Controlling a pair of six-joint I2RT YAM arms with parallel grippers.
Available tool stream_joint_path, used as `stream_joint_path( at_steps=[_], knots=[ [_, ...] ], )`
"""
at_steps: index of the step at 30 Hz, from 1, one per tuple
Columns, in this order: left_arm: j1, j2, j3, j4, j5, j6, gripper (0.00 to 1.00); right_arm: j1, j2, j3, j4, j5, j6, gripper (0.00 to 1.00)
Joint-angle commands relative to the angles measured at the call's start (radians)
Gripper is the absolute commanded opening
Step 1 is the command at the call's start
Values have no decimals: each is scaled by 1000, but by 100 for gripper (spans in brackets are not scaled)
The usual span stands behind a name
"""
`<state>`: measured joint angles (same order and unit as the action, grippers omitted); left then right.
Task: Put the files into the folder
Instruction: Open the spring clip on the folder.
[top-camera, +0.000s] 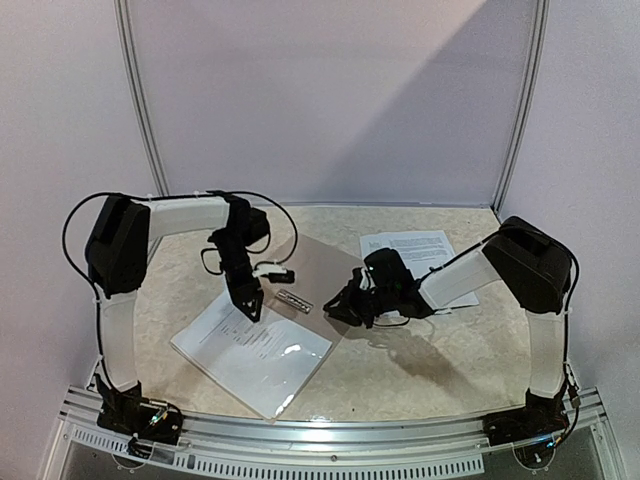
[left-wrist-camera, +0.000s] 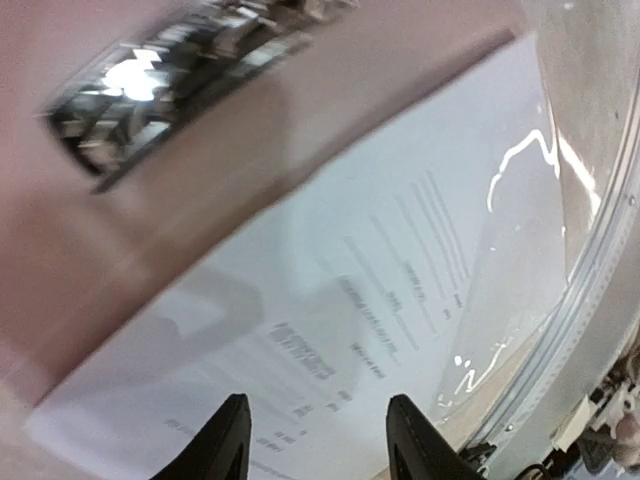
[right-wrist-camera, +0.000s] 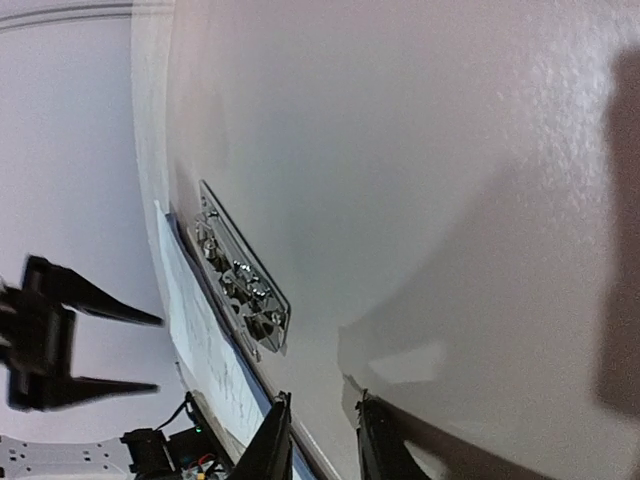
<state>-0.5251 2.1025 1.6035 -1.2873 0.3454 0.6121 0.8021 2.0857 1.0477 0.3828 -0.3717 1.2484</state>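
Taupe folder (top-camera: 318, 266): open at mid-surface (top-camera: 430, 355), metal clip (top-camera: 293, 300) showing. Files: sleeved sheet (top-camera: 250, 348) against its near-left edge; second sheet (top-camera: 408, 245) far right. Your left pincer (left-wrist-camera: 320, 445) hangs partly open and empty over the sleeved sheet. Your right pincer (right-wrist-camera: 318, 440) straddles the folder's edge, narrowly parted; you cannot tell whether it grips.

I work on a beige marbled tabletop (top-camera: 430, 370) with a ribbed metal rail (top-camera: 330, 440) along the bottom of the frame. At the centre lies an open taupe grey-brown folder (top-camera: 320, 265). At lower left, meeting its edge, lies a white printed sheet in a glossy clear sleeve (top-camera: 250, 350). At upper right, apart, lies a bare white printed sheet (top-camera: 415, 245).
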Motion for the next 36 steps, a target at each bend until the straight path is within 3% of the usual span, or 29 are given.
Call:
stream_joint_path(
  at_steps=[1, 4, 8, 12, 19, 29, 36],
  knots=[
    [178, 38, 142, 28, -119, -72, 46, -9, -23, 77, -388, 90, -185, 25],
    [284, 143, 235, 87, -217, -119, 43, -3, -39, 164, -499, 131, -277, 32],
    [330, 219, 288, 107, -307, -126, 43, 25, -5, 369, -729, 210, -478, 40],
    [333, 262, 245, 88, -322, -111, 41, 40, 88, 557, -881, 233, -678, 55],
    [295, 187, 60, 61, -290, -78, 38, 87, 265, 817, -980, 201, -864, 59],
    [156, 66, -213, -36, -211, -35, 38, 107, 345, 893, -1010, 204, -981, 62],
    [5, 6, -319, -109, -106, 2, 38, 98, 188, 698, -961, 234, -986, 62]
  ],
)
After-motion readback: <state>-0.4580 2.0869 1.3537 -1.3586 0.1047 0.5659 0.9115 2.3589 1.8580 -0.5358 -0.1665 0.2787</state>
